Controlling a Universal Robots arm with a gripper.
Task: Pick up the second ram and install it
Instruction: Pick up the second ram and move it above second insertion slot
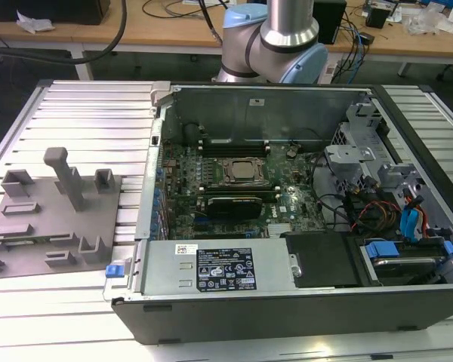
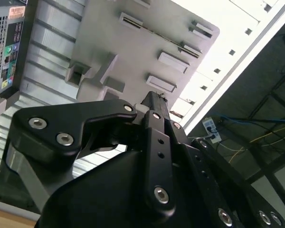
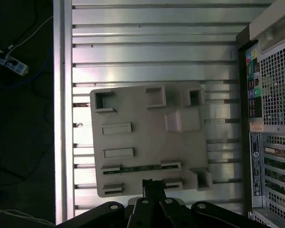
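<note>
We see the second ram [image 3: 140, 167] standing on edge in the grey fixture plate [image 3: 147, 142], held between two slotted blocks along the plate's edge nearest the claw. The claw [image 3: 153, 184] hangs above that same edge of the plate. Its fingers are pressed together with nothing between them, and it is clear of the ram. To the exterior view's right of the plate stands the open computer case [image 1: 287, 226]. Plate and case both rest on the slatted metal table [image 1: 83, 113].

Second ram [image 3: 140, 167] on fixture plate [image 1: 60, 226], computer case [image 1: 287, 302] to the exterior view's right
</note>
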